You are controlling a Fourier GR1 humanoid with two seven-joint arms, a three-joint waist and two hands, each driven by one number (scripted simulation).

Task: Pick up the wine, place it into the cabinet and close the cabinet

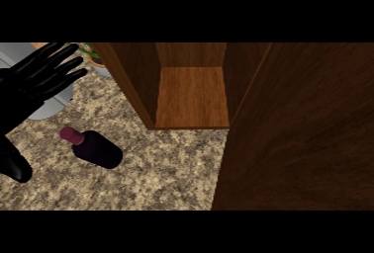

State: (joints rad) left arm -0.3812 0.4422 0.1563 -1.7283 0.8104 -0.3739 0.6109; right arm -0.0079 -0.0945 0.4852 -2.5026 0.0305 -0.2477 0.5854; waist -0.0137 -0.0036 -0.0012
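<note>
A dark wine bottle [96, 147] with a magenta cap stands on the speckled counter [146, 178], seen from above. To its upper right is the wooden cabinet [191, 96], open, with a bare shelf inside. Its door [306, 133] swings out and fills the right side of the view. My left hand [36, 79] shows at the upper left with straight, spread fingers, apart from the bottle and holding nothing; its thumb [15, 165] hangs lower at the left edge. My right hand does not show.
A grey round object [51, 106] lies partly under my left hand at the upper left. A potted plant [95, 57] sits behind it, next to the cabinet's left wall. The open door blocks the right half of the counter.
</note>
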